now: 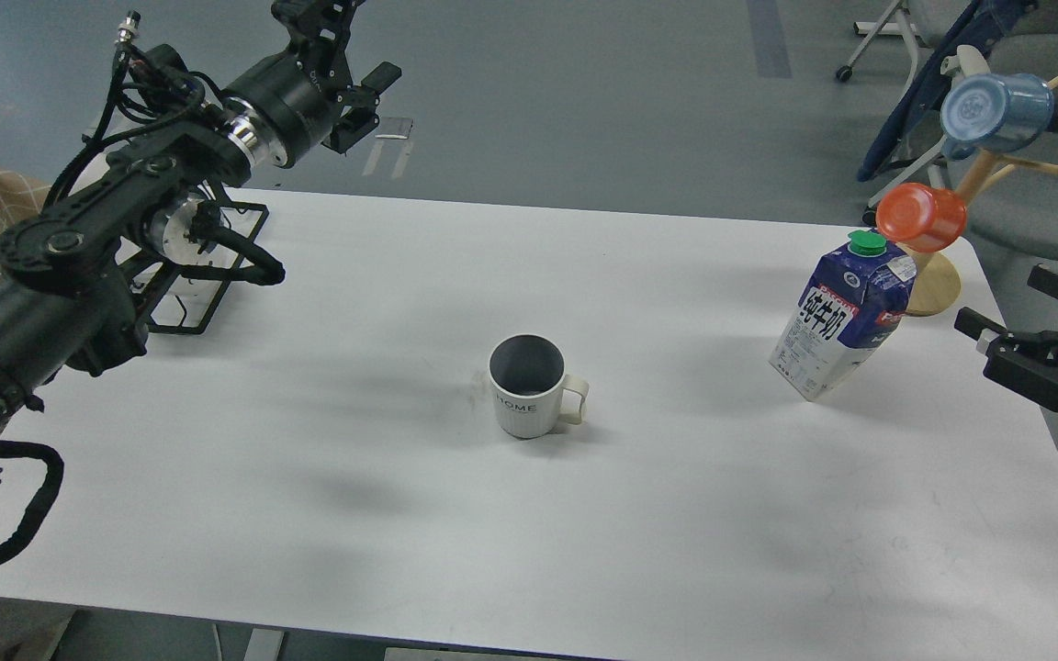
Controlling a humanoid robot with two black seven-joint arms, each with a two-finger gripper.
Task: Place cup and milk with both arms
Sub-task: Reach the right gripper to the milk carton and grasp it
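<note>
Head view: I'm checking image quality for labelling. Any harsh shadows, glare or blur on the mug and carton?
Head view: soft, diffuse shadows lie on the table; the white mug and milk carton are sharp, their print legible; no strong glare; the left gripper is dark, its fingers hard to separate.

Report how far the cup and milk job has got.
Nothing looks done: the white mug stands mid-table and the milk carton near the right edge, both untouched. In hand: the right tool is open, apart from the carton; the left tool hangs near the table's far left corner. Grasping and placing remain.
</note>
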